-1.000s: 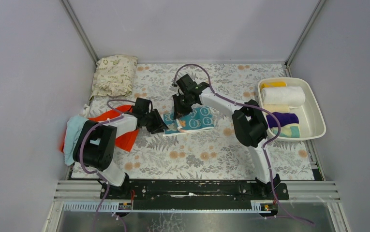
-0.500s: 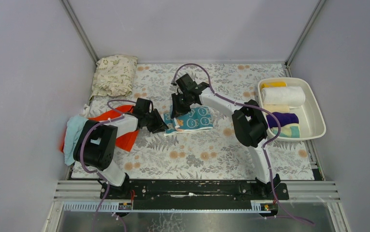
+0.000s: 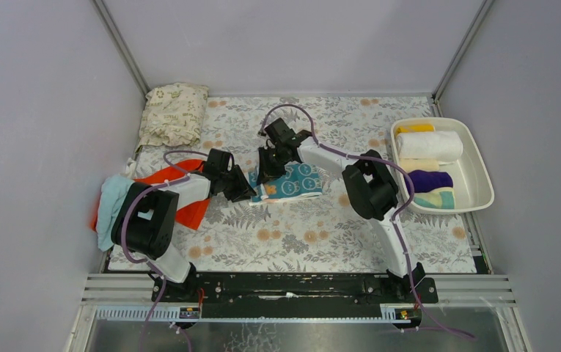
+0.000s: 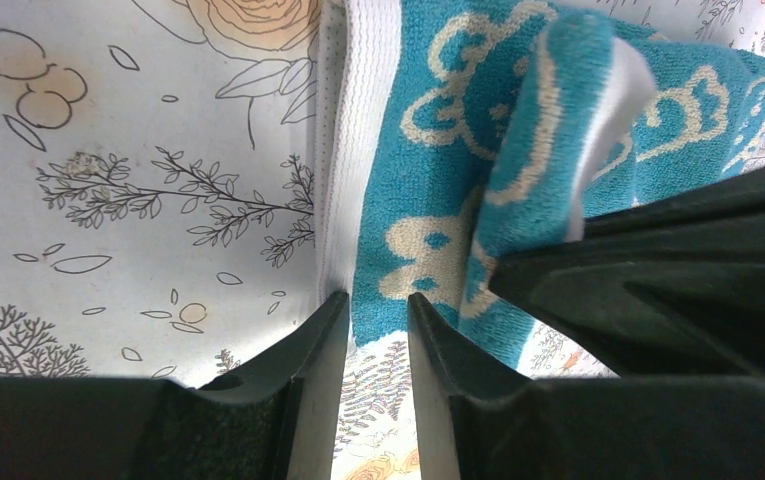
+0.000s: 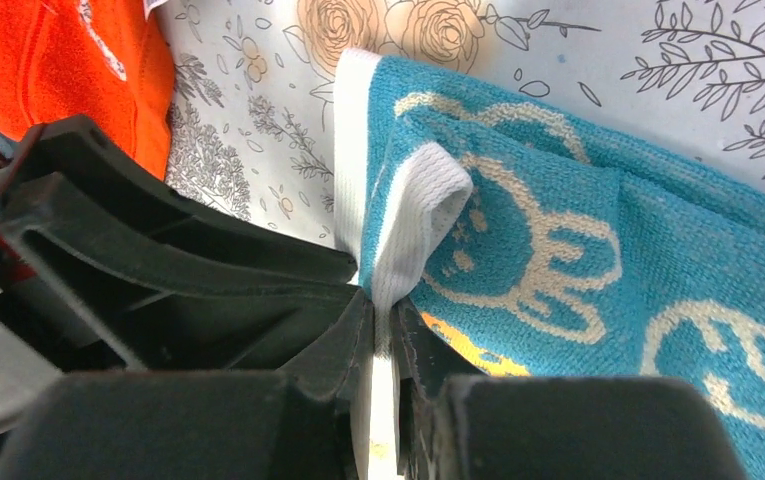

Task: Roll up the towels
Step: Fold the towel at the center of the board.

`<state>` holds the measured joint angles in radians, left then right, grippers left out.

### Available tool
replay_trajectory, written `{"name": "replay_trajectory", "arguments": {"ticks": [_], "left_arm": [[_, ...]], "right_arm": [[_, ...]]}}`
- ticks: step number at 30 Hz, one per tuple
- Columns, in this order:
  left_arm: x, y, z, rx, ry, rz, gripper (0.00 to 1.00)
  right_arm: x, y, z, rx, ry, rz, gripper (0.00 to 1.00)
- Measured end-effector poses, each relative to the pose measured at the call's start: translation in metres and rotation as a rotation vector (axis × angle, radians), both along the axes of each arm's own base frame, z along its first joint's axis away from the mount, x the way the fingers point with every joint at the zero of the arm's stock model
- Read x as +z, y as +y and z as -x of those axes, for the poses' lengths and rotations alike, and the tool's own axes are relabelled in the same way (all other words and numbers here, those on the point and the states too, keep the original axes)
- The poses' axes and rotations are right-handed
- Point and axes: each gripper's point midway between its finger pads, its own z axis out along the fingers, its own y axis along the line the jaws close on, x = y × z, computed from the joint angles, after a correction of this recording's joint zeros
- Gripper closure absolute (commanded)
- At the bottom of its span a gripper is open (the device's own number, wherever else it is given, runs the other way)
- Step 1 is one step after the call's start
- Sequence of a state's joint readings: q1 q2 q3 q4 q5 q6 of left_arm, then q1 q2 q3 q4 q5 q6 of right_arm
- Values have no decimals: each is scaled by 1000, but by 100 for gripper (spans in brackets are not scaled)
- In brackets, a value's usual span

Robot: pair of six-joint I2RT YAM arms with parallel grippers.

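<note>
Teal towel (image 5: pixel 558 250) pinched (white hem) by right pincer (image 5: pixel 383 318).

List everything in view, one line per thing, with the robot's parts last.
teal printed towel: one, teal with cream pictures and a white hem, mid-mat, partly folded
orange-red towel: one, left edge of the mat
light blue towel: one, far left, against the orange-red towel
rolled towels: five, yellow, white, cream, purple, pale teal, in the tray
tray: one, white, right side
cushion: one, beige leaf print, far left corner
mat: one, grey-and-orange floral, under everything
left gripper: black, jaws slightly apart at the teal printed towel's edge; grip unclear
right gripper: black, shut on that towel's white hem
</note>
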<state>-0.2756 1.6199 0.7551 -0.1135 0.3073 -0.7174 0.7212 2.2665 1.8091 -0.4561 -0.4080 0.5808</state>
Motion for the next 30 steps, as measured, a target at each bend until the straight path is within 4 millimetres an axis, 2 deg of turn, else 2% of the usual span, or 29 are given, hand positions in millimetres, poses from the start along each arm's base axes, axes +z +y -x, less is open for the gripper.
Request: {"name": "replay_trajectory", "arguments": {"ticks": [5,14,19,24,30], "left_arm": [[0,-1,0,-2,-3,-5,72],[0,-1,0,-1,-7,-14,72],[0,-1,0,-1,-8,-15,68],[3,1,-1,9,-22,-36,58],[5,15,9,54,-32,-92,51]], "right_arm": [[-7,3,0,-14,23,-2,93],[0,12,-6,-25,13,-48,92],[2,14,-7,-23,9,-61,86],[2,16,-6,-14,12,-72,72],[2,16,-6,4,-4,-73,61]]}}
